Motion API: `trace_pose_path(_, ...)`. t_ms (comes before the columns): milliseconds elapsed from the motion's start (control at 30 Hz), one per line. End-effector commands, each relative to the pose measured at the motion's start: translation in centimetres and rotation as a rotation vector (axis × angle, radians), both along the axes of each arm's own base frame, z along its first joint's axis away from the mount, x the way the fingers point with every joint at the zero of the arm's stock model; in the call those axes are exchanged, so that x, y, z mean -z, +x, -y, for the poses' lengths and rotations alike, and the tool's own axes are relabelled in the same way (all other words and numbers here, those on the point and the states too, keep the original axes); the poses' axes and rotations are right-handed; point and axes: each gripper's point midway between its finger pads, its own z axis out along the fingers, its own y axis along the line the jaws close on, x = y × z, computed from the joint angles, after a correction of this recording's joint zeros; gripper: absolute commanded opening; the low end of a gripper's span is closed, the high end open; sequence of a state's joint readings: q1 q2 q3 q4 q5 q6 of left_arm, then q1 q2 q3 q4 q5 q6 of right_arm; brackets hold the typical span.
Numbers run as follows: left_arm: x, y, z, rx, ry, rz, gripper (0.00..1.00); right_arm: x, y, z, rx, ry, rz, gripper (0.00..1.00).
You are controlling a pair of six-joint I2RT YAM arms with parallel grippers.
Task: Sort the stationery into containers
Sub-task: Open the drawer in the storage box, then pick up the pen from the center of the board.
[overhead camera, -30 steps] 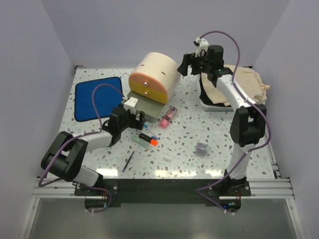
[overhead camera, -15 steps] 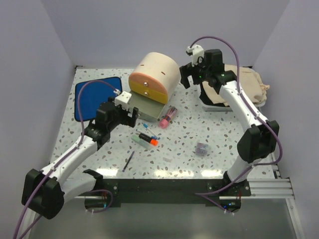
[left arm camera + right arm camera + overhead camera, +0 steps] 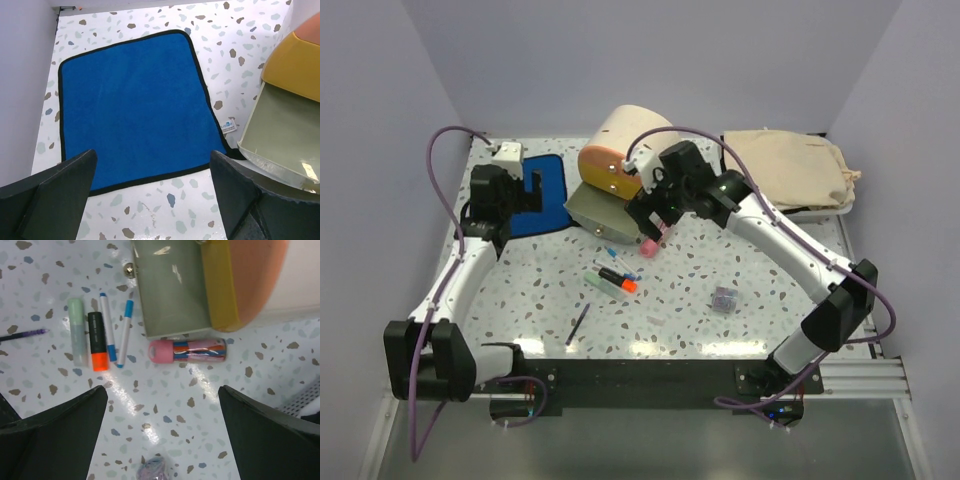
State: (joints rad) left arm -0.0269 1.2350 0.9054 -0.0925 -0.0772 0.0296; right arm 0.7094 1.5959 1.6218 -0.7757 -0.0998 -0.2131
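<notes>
The beige cabinet (image 3: 640, 135) stands upright with its orange drawer (image 3: 603, 165) and yellow drawer (image 3: 220, 285) shut and the grey drawer (image 3: 592, 210) pulled out. The pink tube (image 3: 187, 350) lies beside the grey drawer (image 3: 172, 287). My right gripper (image 3: 162, 395) hovers open well above the tube (image 3: 648, 243), holding nothing. The green highlighter, the black-and-orange highlighter (image 3: 87, 337), two blue-tipped pens (image 3: 116, 330), a thin black pen (image 3: 578, 325) and the purple-grey box (image 3: 724, 298) lie loose on the table. My left gripper (image 3: 152, 160) stands open and empty over the blue cloth (image 3: 132, 105).
A beige bag (image 3: 790, 165) on a white tray sits at the back right. The blue cloth (image 3: 545, 205) lies at the back left, touching the grey drawer's corner (image 3: 285, 135). Walls close the table on three sides.
My left gripper has drawn away from the grey drawer, back and left over the blue cloth. My right arm has swung from beside the cabinet forward to above the pink tube.
</notes>
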Motion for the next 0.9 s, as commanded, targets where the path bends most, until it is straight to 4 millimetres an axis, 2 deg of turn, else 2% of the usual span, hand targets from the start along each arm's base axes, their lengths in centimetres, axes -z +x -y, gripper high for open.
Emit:
trace_pose_path(0, -1.8, -0.2, -1.2, -0.045, 0.051, 0.048, 1.00, -2.1, -1.0, -2.3, 0.073, -0.007, 0.028, 0.99)
trace_pose_path(67, -1.6, -1.0, -0.7, -0.039, 0.136, 0.019, 1.00, -2.8, -1.2, -3.3, 0.074, 0.017, 0.030, 0.99)
trace_pose_path(100, -2.1, -1.6, 0.0, -0.017, 0.178, 0.033, 1.00, -2.9, -1.1, -3.9, 0.065, 0.034, 0.029, 0.99)
trace_pose_path(133, -1.4, -2.4, 1.9, 0.051, 0.201, 0.027, 1.00, -2.9, -1.3, -4.5, 0.052, 0.047, 0.020, 0.99)
trace_pose_path(167, -1.6, -2.9, 2.7, 0.090, 0.227, 0.043, 1.00, -2.7, -1.5, -4.8, 0.039, 0.057, 0.011, 0.99)
trace_pose_path(200, -2.5, -3.7, 3.3, 0.113, 0.231, 0.079, 1.00, -2.7, -1.1, -5.3, 0.047, 0.074, 0.019, 0.99)
trace_pose_path(233, -1.7, -4.4, 4.4, 0.148, 0.241, 0.067, 1.00, -2.8, -1.0, -5.3, 0.044, 0.076, 0.022, 0.99)
trace_pose_path(300, -1.5, -5.1, 5.0, 0.195, 0.235, 0.045, 1.00, -2.7, -1.5, -5.5, 0.004, 0.077, 0.022, 0.99)
trace_pose_path(333, -1.3, -5.3, 4.8, 0.216, 0.231, 0.025, 1.00, -3.2, -1.9, -5.3, -0.032, 0.082, 0.038, 0.99)
trace_pose_path(400, -0.9, -5.9, 4.0, 0.255, 0.245, -0.012, 1.00, -2.3, -4.1, -6.0, -0.168, 0.117, 0.011, 0.99)
trace_pose_path(433, -0.8, -6.3, 3.5, 0.263, 0.266, -0.028, 1.00, -2.8, -4.9, -5.8, -0.234, 0.124, 0.040, 0.99)
trace_pose_path(467, -1.2, -6.3, 2.9, 0.270, 0.299, -0.023, 1.00, -2.2, -5.4, -5.8, -0.255, 0.125, 0.028, 0.99)
trace_pose_path(500, -2.1, -6.5, 2.1, 0.254, 0.305, -0.005, 1.00, -2.3, -5.9, -5.9, -0.288, 0.133, 0.024, 0.99)
trace_pose_path(600, -2.8, -7.1, 0.8, 0.220, 0.276, 0.015, 1.00, -2.3, -6.7, -5.0, -0.425, 0.059, 0.069, 0.99)
trace_pose_path(667, -2.9, -7.4, 0.9, 0.209, 0.238, 0.031, 1.00, -2.5, -6.4, -3.6, -0.475, 0.003, 0.134, 0.99)
trace_pose_path(700, -2.3, -7.6, 0.9, 0.206, 0.225, 0.026, 1.00, -2.4, -6.3, -3.2, -0.480, -0.009, 0.143, 0.99)
trace_pose_path(767, -2.3, -7.8, 1.7, 0.218, 0.174, 0.052, 1.00, -2.3, -7.1, -2.5, -0.490, -0.019, 0.116, 0.99)
trace_pose_path(867, -1.8, -8.0, 1.5, 0.166, 0.115, 0.047, 1.00, -0.9, -8.3, -2.9, -0.514, -0.015, 0.053, 0.96)
